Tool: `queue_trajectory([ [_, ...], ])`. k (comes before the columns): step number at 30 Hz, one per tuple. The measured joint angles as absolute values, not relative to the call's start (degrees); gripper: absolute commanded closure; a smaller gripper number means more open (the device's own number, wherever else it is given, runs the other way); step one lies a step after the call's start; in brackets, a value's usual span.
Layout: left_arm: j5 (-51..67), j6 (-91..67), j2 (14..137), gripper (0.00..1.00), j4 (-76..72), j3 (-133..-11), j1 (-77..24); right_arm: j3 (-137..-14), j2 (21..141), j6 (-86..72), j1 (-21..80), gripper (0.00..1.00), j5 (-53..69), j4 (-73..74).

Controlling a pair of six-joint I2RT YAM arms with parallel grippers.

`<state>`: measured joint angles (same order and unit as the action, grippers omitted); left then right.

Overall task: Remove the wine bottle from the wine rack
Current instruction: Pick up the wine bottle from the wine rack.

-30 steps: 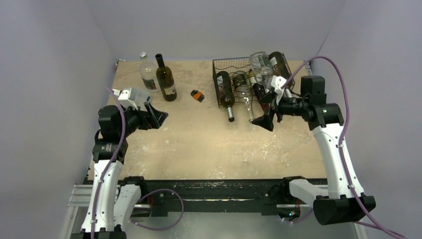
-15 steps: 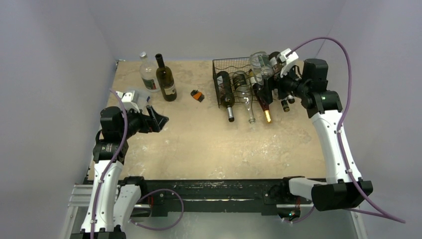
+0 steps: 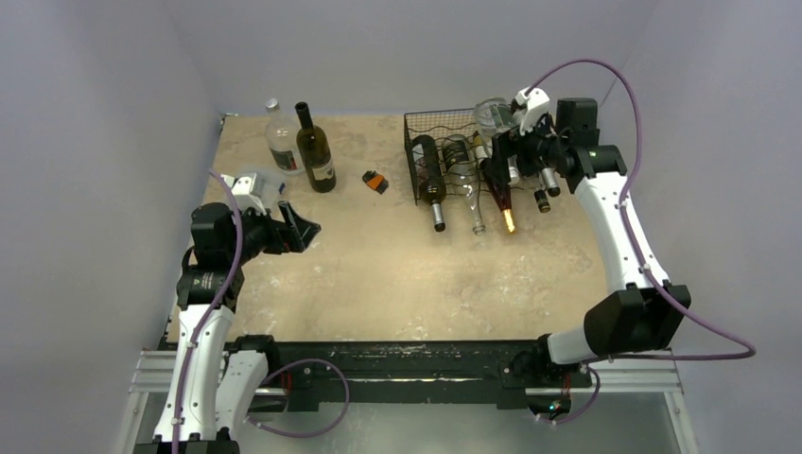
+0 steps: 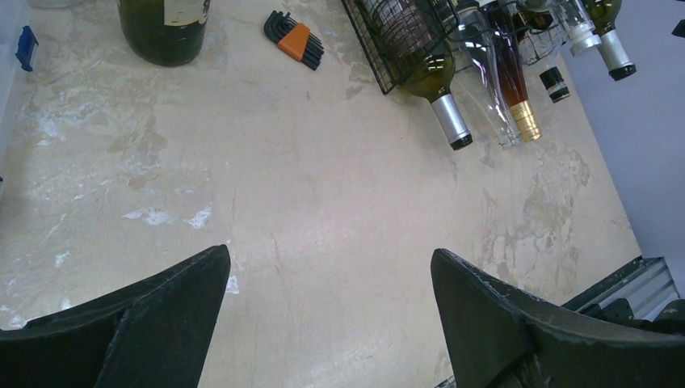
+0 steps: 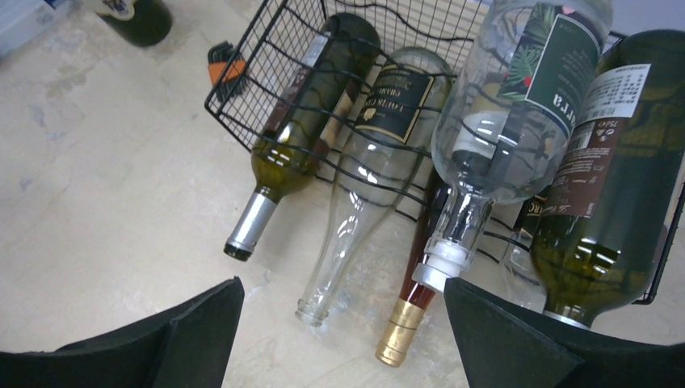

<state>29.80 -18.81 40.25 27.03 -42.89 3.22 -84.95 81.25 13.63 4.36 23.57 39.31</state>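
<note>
Black wire filled my right wrist view: the black wire-mesh wine rack [image 5: 266, 56] sat at the far right of the beige marbled tabletop [image 3: 397, 265], with several bottles lying in it, necks toward me. I read this as the approach step, with nothing lifted yet.

My right gripper [image 5: 341, 284] hovered just in front of the necks, fingers spread wide and empty. On the lower tier lay the dark green bottle with the silver cap [image 5: 279, 166], the empty clear bottle [image 5: 355, 194] and the dark-red bottle with the gold foil [image 5: 396, 339]. Above them rested the clear glass bottle with the white stopper [image 5: 493, 153], and beside it the big dark green bottle with the white label [image 5: 606, 226].

The white-stoppered one looked like my pick (its neck hung nearest my right-hand finger, though I could not be sure which bottle was meant). It lay on the upper wires, nose tilted down and out.

My left gripper [image 4: 329, 255] waited over bare tabletop well away from the rack, fingers apart and holding nothing.

The next move, as I judged it, called for shifting the right gripper sideways so the neck sat between the fingers, then closing and drawing the bottle straight out along its axis. Glass is slick and the neighbours lay touching, so a crooked pull could drag one along.
</note>
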Motion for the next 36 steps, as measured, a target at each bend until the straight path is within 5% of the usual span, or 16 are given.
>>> queue_trajectory([
  [36,29.85,-18.41,40.01,0.04,27.49,-42.89,3.22,-92.9,94.15,17.1,2.66,0.01,23.4,37.06],
])
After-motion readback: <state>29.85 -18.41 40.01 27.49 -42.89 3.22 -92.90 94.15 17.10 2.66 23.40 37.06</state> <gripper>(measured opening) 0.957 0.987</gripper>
